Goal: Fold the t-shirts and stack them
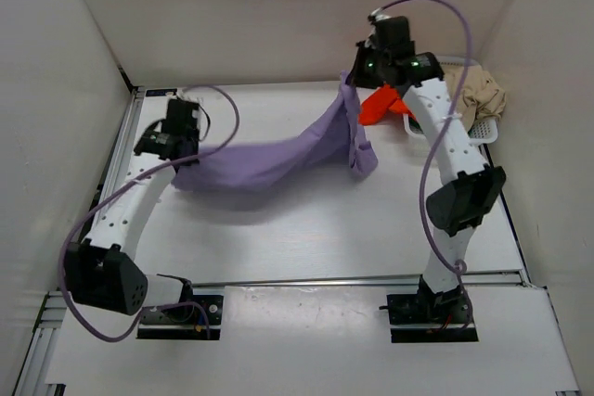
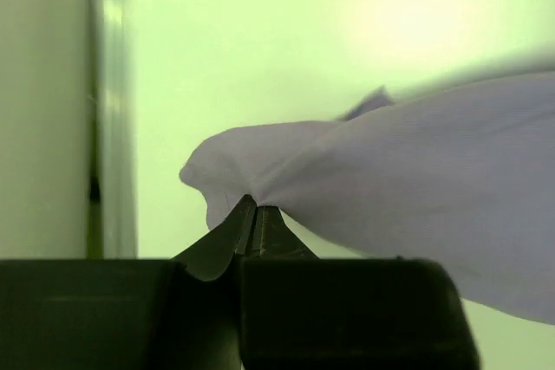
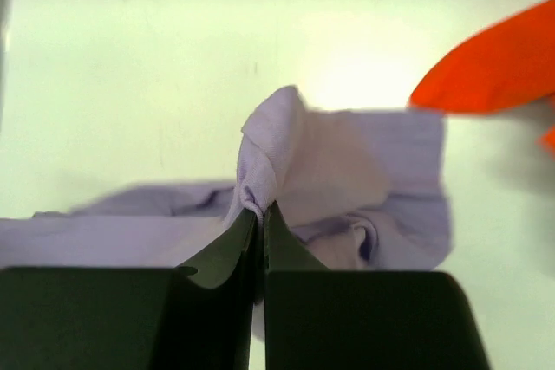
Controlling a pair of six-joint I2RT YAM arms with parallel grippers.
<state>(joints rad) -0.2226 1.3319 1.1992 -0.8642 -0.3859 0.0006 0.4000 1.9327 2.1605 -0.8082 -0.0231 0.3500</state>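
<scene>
Left pincer (image 2: 253,214) clamped on lavender t-shirt (image 2: 416,188) edge, cloth stretching right

Soft matt lavender cloth t-shirt (image 1: 269,159), smooth white table (image 1: 297,229), white plastic mesh basket (image 1: 487,132), matt black fingers (image 2: 225,249)

White desk (image 1: 306,238), white mesh basket (image 1: 486,131) at its two o'clock corner, plain white walls (image 1: 278,6) on three sides, metal rail (image 1: 121,150) along nine o'clock
</scene>
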